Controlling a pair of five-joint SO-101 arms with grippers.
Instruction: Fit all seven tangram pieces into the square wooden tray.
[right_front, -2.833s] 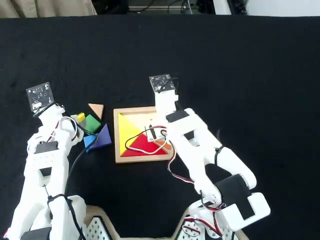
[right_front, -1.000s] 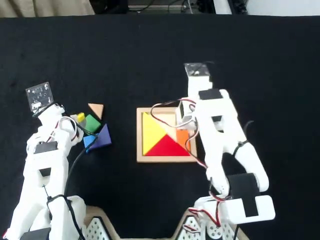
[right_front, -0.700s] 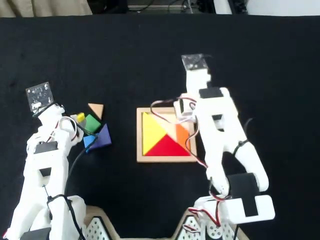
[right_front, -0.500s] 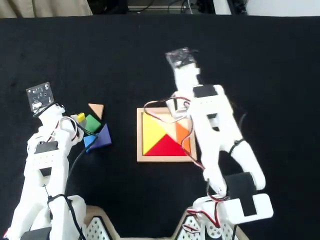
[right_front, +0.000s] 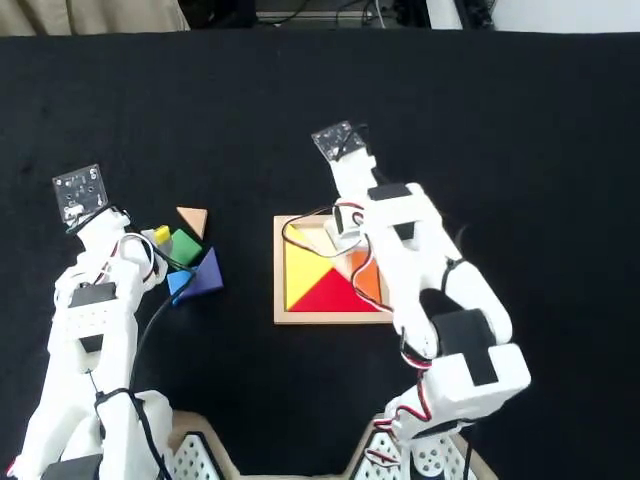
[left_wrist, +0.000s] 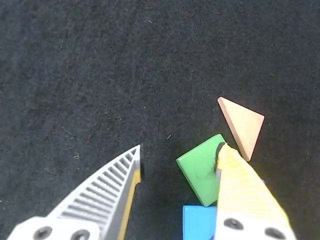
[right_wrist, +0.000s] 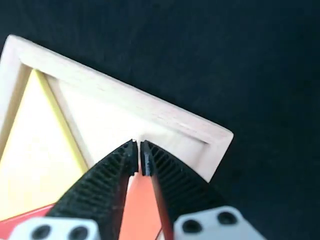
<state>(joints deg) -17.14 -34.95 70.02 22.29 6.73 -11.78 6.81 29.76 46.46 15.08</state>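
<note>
Right hand (right_wrist: 138, 147), closed, seemingly just above orange piece (right_wrist: 139, 205) in tray (right_wrist: 165, 117).

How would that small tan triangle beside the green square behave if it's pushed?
The tan triangle looks like a solid flat block, so probably stiff and light. Lying flat on the black cloth, it would likely slide, not roll or tip.

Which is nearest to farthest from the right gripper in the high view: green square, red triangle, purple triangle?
1. red triangle, inside the tray that the right gripper hangs over.
2. purple triangle, on the cloth left of the tray.
3. green square, farther left still.
</note>
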